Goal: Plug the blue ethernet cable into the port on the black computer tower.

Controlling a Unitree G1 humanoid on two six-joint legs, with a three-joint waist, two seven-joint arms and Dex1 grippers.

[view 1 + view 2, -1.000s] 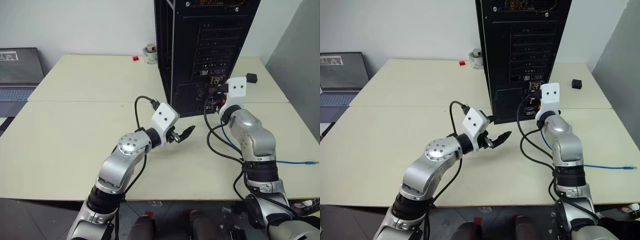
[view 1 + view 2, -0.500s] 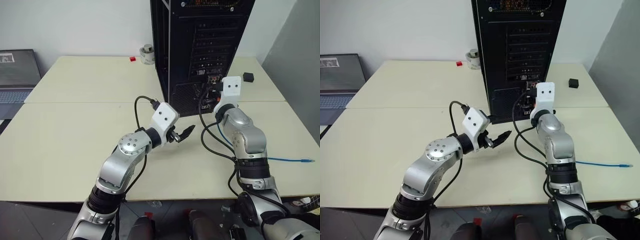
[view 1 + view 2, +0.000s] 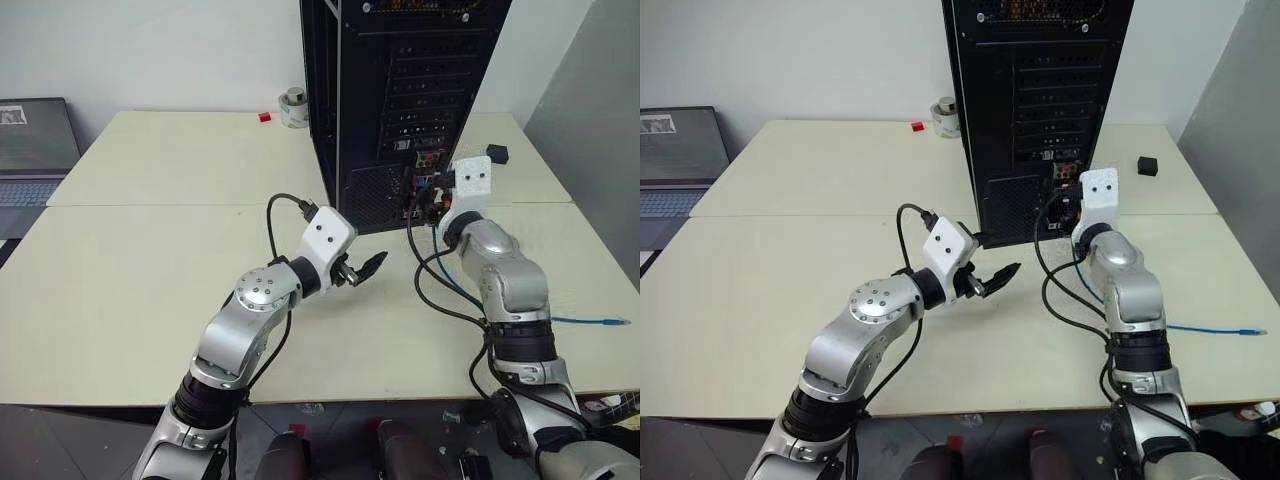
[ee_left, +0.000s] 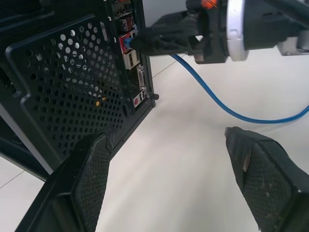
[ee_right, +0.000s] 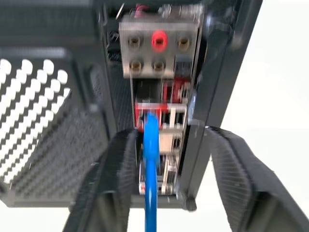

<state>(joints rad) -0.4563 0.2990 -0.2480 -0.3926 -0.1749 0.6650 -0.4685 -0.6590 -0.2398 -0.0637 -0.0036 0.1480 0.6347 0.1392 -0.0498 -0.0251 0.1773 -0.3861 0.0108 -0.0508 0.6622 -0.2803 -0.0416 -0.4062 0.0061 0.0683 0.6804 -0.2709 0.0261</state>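
Now the blue ethernet cable [image 5: 151,145] sits w/ its plug end at the rear port of the black computer tower [image 3: 400,90] on the table [image 3: 150,250], right tool [image 5: 161,159] fingers spread, left tool [image 4: 166,159] wide & empty; if the plug isn't fully seated, the pull-back could snag & tug it out.

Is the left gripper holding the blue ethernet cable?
No, the left gripper stands open and empty, apart from the blue ethernet cable.
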